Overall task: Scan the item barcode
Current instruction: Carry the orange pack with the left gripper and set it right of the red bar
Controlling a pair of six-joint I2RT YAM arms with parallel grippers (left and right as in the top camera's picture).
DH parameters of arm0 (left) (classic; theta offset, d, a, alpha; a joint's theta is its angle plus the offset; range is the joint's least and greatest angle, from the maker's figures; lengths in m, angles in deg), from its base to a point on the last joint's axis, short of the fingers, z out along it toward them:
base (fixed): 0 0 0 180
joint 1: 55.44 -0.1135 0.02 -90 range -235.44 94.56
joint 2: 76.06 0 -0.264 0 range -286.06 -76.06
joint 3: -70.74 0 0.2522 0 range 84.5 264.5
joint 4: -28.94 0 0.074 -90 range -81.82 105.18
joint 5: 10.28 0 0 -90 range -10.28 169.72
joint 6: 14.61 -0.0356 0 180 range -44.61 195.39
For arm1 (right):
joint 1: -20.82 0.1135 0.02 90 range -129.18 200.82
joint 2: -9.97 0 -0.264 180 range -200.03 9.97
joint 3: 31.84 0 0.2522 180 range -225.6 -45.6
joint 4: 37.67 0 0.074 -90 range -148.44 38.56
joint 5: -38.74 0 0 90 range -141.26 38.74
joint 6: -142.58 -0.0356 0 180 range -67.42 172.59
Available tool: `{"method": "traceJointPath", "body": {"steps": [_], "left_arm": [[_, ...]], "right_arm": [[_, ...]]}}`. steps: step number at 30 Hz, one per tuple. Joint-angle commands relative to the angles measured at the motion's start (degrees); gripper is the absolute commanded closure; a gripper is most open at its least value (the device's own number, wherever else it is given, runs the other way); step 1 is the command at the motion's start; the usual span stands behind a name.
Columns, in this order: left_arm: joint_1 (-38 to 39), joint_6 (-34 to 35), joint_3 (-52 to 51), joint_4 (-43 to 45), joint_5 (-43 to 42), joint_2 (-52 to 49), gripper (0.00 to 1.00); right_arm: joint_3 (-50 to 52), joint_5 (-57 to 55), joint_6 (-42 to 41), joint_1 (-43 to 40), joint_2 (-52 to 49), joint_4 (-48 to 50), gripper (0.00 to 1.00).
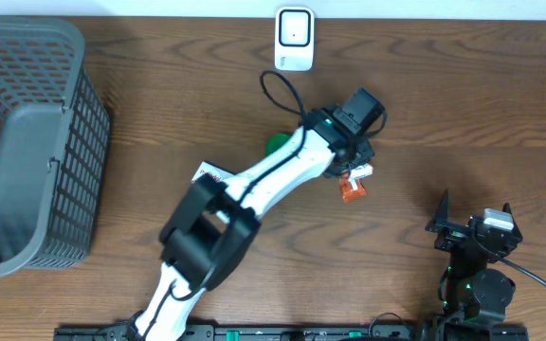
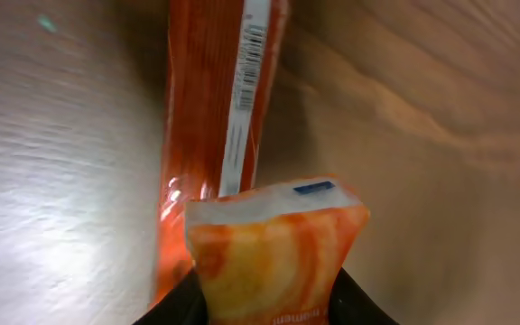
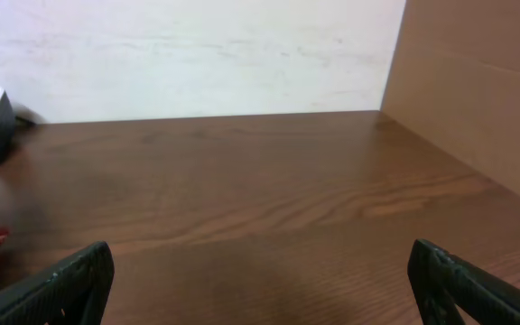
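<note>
Orange packet, white-sealed on top, is grasped in left gripper jaws; right gripper jaws, at four o'clock, are released.

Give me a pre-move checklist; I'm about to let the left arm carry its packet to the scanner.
1. Left hand closed on the orange packet: ok.
2. Held packet's barcode facing outward: cannot tell; none shows on its visible side.
3. The only barcode in view is on the long orange pack beyond the held one: not ok if that is the target.
4. Scanner in view at the far table edge, nothing in front of it: ok.
5. Right hand open, empty and off to the side: ok.
</note>
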Motion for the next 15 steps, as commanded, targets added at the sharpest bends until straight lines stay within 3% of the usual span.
{"method": "traceJointPath", "body": {"steps": [1, 4, 7, 15], "left_arm": [[0.3, 12.7, -0.1, 2.3, 2.0, -1.9, 0.69], [0.3, 14.2, -0.1, 3.5, 2.8, -2.3, 0.34], [0.3, 12.3, 0.4, 3.5, 3.5, -1.2, 0.18], [0.2, -5.3, 1.4, 0.6, 9.3, 6.7, 0.13]], "right_arm": [[0.1, -0.1, 0.7, 0.6, 0.2, -0.2, 0.01], [0.1, -0.1, 0.7, 0.6, 0.2, -0.2, 0.01], [0.1, -0.1, 0.7, 0.6, 0.2, -0.2, 0.01], [0.1, -0.1, 0.7, 0.6, 0.2, -0.2, 0.01]]}}
